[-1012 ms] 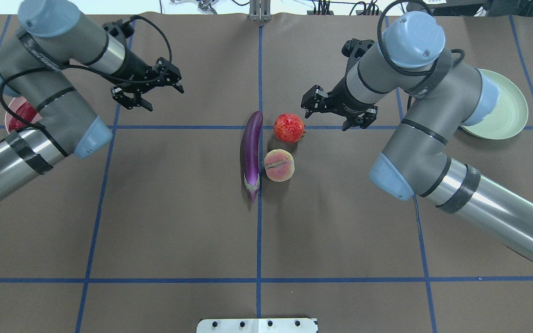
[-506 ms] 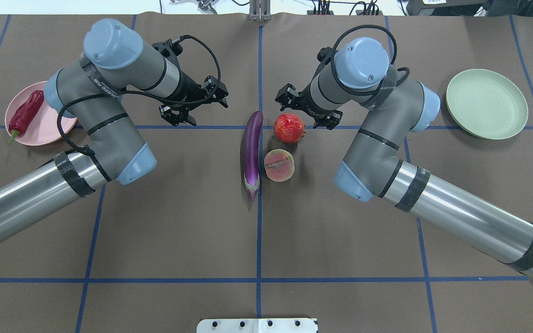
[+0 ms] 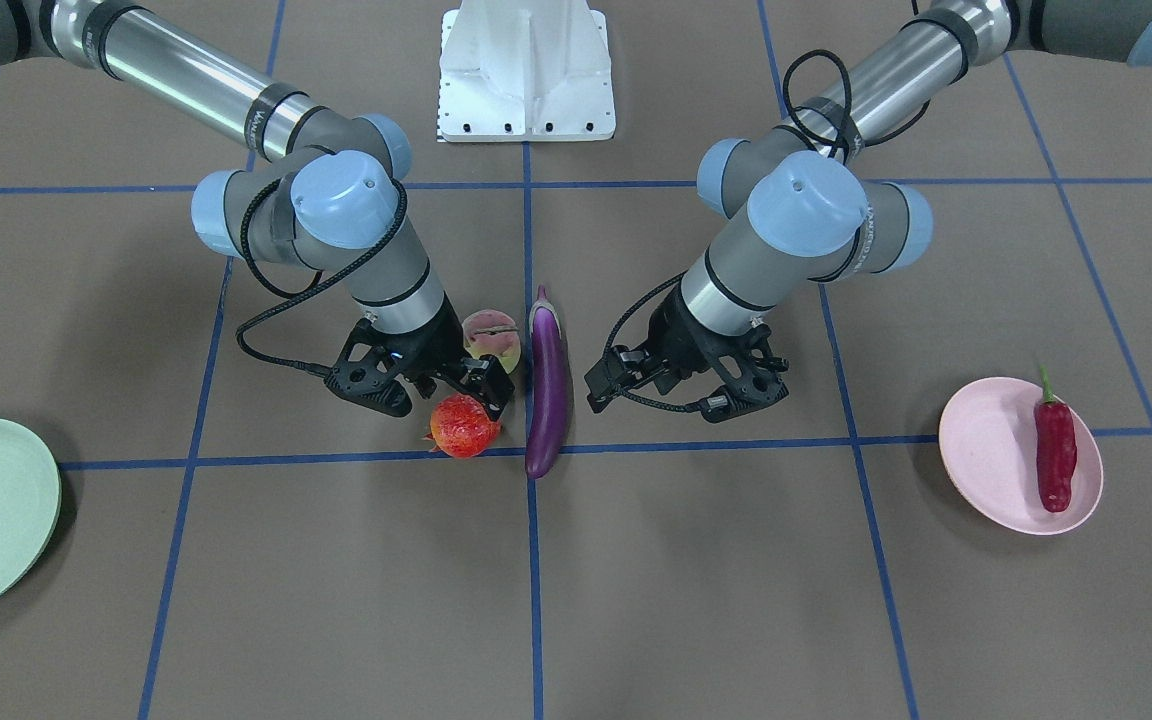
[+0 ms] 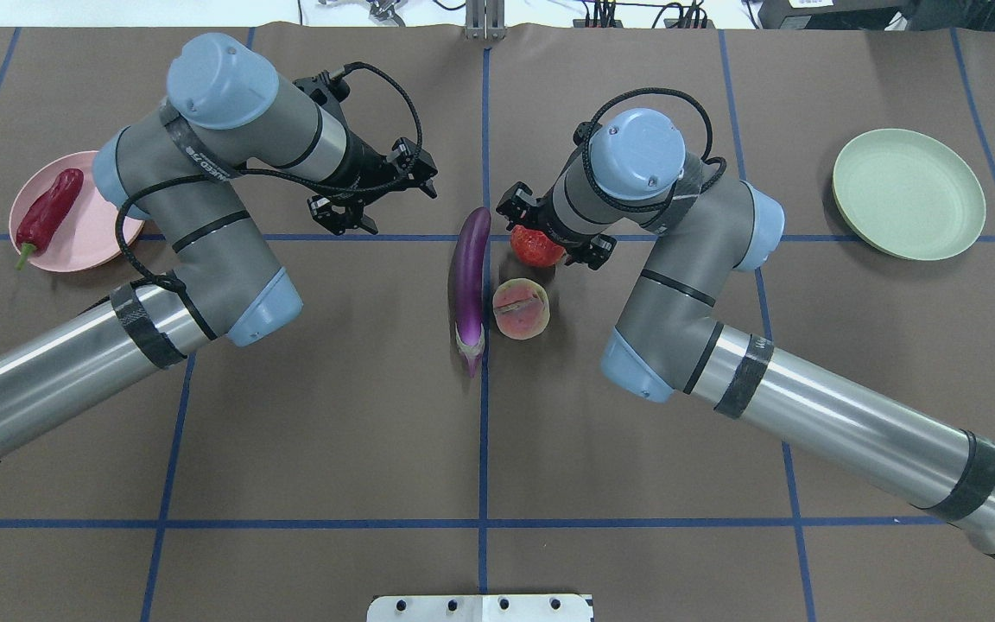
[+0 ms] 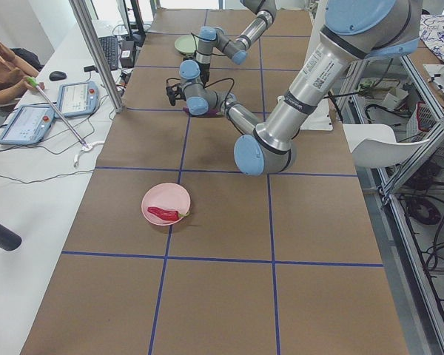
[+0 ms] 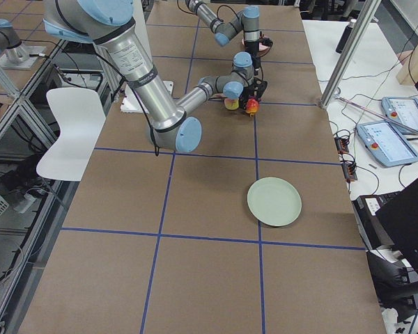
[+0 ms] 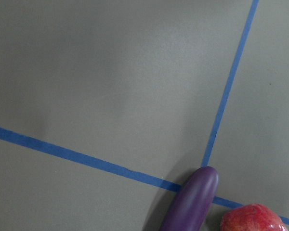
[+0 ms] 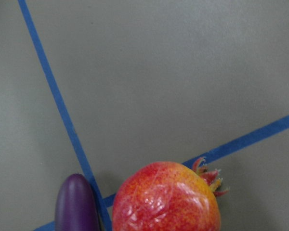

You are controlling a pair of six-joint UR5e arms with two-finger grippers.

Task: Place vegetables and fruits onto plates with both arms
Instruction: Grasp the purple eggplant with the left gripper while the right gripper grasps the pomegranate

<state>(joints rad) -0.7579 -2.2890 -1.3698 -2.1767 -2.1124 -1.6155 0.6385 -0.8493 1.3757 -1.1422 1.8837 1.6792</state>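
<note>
With jaws apart, the right gripper (image 3: 436, 398) is held over the orange-red fruit (image 3: 464, 427) beside the eggplant (image 3: 548, 390); the left gripper (image 3: 674, 398), likewise spread, is held at the eggplant's other side

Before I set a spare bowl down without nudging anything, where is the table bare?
Bare: the near row of squares beside the white base; the green plate is empty too. Crowded: the centre, eggplant, peach and orange-red fruit close together, left gripper and right gripper at them.

right end effector (image 3: 441, 398) above red fruit (image 3: 464, 428) | chili (image 3: 1055, 456) on pink plate (image 3: 986, 445)
</note>
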